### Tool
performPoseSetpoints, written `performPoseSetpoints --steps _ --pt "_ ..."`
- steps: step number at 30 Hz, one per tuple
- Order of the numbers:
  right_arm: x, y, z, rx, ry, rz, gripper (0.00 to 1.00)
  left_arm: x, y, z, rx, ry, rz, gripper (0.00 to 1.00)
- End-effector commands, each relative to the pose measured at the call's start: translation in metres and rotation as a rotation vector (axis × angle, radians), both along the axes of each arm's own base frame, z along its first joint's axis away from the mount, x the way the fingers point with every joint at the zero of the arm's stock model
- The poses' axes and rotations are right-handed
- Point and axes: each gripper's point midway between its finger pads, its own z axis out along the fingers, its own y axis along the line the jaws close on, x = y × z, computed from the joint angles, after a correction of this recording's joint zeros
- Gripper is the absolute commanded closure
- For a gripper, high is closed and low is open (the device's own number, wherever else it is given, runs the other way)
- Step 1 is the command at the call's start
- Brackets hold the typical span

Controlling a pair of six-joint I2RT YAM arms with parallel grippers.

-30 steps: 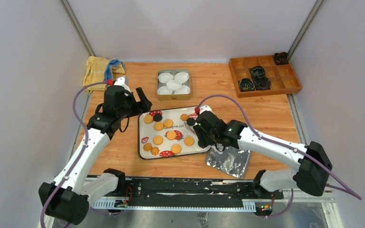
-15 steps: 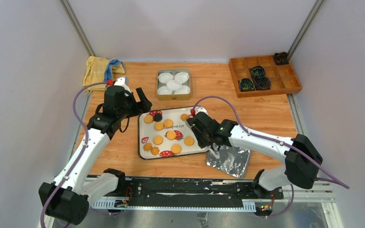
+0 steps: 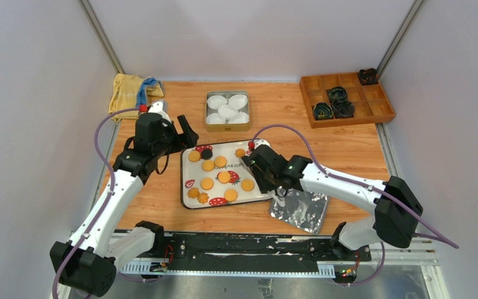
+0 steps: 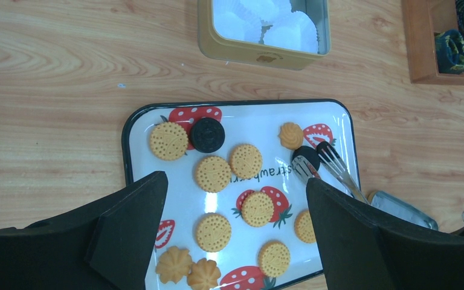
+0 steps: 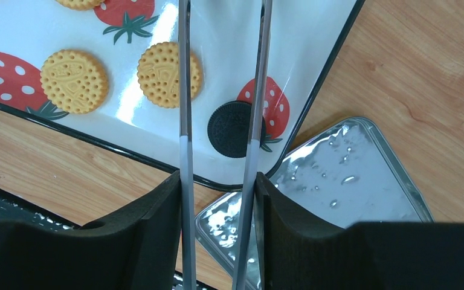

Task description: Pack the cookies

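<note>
The right fingers (image 3: pixel 260 167) are partly closed and squeeze a pair of thin metal tongs (image 5: pixel 184 90). One dark pad presses on each tong arm. The two arms stick out in front of these fingers, over the tray (image 4: pixel 127 139). A black cookie (image 5: pixel 232 137) lies flat on the tray just in front of the fingers, between the two tong arms. One arm crosses its edge. I cannot tell if the tongs are pinching it.

Other cookies (image 4: pixel 213 173) lie flat on the same tray, spread out to the side of the tongs. Most are round and golden. Two flower-shaped ones sit at the near corner, and one more black one sits at the far end.

The left fingers (image 3: pixel 183 134) are wide open and hold nothing. They hang in the air above the tray, and the cookies show down between them.

A shiny silver dish (image 5: pixel 338 175) lies flat on the wooden surface (image 4: pixel 48 90), right under the right fingers and just beside the tray corner. Past the left fingers, beyond the tray, sits a tin (image 4: pixel 260 57) with white paper cups (image 4: pixel 260 24) in it.
</note>
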Motion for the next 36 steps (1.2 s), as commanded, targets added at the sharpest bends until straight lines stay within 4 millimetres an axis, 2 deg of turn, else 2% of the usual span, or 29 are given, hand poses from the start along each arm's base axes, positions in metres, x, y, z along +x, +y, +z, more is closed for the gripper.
performPoseSetpoints --steps 1,8,13,17,20,23,26,31,36 --pt "0.003 0.009 0.029 0.063 -0.044 -0.01 0.83 -0.005 0.0 -0.001 -0.004 -0.001 -0.008 0.1" --pt "0.02 0.016 0.076 0.114 -0.158 -0.007 0.85 -0.005 0.001 0.001 -0.005 -0.009 0.001 0.13" --pt "0.058 0.03 0.106 0.085 -0.263 -0.006 0.86 -0.001 0.001 -0.002 0.0 -0.002 0.006 0.12" --pt "0.103 0.046 0.121 0.054 -0.321 -0.019 0.87 0.002 0.0 -0.001 0.003 0.001 0.005 0.11" --pt "0.142 0.051 0.117 0.031 -0.32 -0.054 0.88 0.003 0.001 0.003 0.011 -0.008 0.0 0.11" --pt "0.183 0.05 0.103 0.024 -0.293 -0.09 0.89 0.004 0.006 0.003 0.036 -0.011 0.021 0.11" --pt "0.213 0.052 0.094 0.033 -0.276 -0.096 0.91 0.004 0.01 0.004 0.054 -0.012 0.03 0.11" --pt "0.245 0.056 0.085 0.021 -0.282 -0.092 0.92 0.005 0.011 0.004 0.061 -0.012 0.033 0.1" --pt "0.263 0.052 0.076 0.012 -0.276 -0.097 0.93 0.003 0.012 0.001 0.066 -0.006 0.032 0.1"
